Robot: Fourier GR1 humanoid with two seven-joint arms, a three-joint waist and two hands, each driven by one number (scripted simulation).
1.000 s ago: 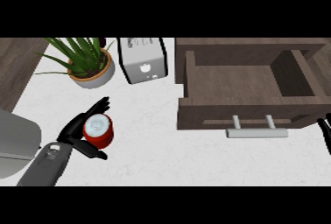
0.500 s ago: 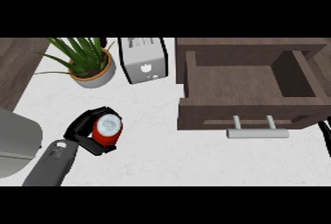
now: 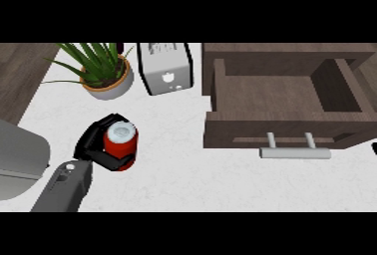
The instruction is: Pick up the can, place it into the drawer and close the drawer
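The red can (image 3: 120,145) with a silver top is upright at the left of the white counter, well to the left of the drawer. My left hand (image 3: 91,144) is curled round it from the left and behind, with fingers wrapping its lower side. The wooden drawer (image 3: 283,128) is pulled open at the right, its inside bare and its metal handle (image 3: 295,152) facing me. A black sliver at the right edge, just below the drawer front, is my right hand (image 3: 372,148); too little shows to tell how it stands.
A potted green plant (image 3: 107,85) stands at the back left, with a silver toaster (image 3: 166,67) beside it. A grey rounded object (image 3: 19,155) lies at the left edge. Dark wood borders the counter at the far left.
My left hand, open beside the can a second ago, has curled round it. The can has shifted slightly right and away from me.
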